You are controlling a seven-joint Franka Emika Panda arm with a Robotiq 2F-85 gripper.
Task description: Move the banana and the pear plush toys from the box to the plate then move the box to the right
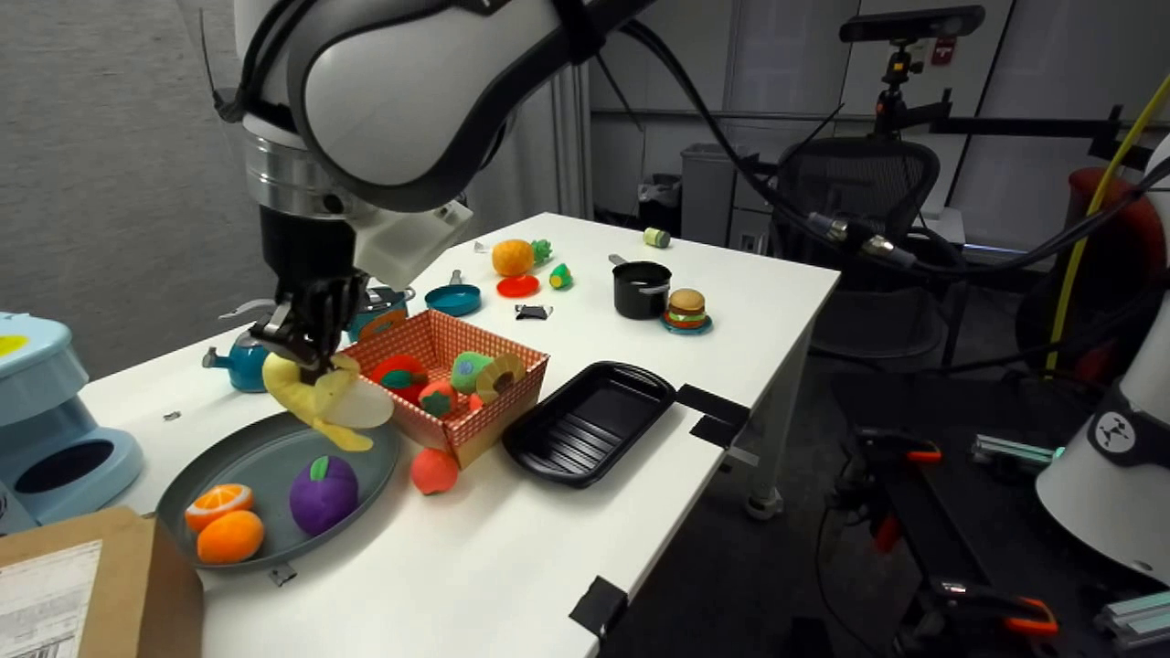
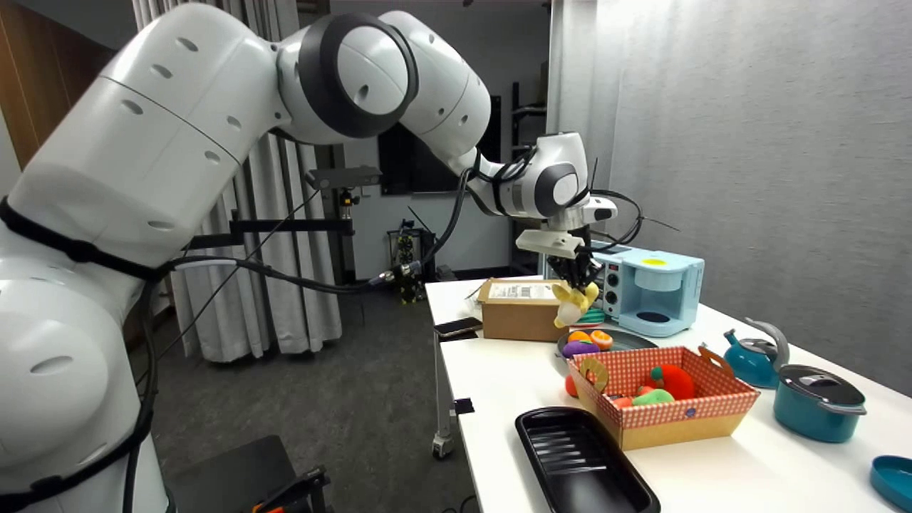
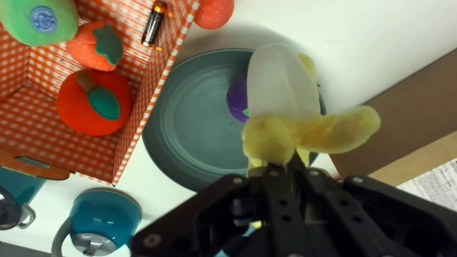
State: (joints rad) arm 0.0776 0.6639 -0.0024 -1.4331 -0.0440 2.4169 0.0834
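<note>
Since the gripper (image 3: 286, 166) pinches the banana (image 3: 284, 89) by its peel, white end free above the plate (image 3: 200, 121), release there seems intended; the likely pear (image 3: 35, 21), green, lies in the box (image 2: 677, 429), its turn presumably next.

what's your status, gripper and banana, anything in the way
Gripper shut on banana, held over plate. Apparent pear in box. Plum, orange slice, orange fruit share the plate, may crowd set-down.

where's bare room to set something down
On the plate, from the purple plum toward the teal kettle; on the table, between plate, cardboard box and black tray, also between gingham box and black pot. Crowded: gingham box's corner near black tray and coral toy.
</note>
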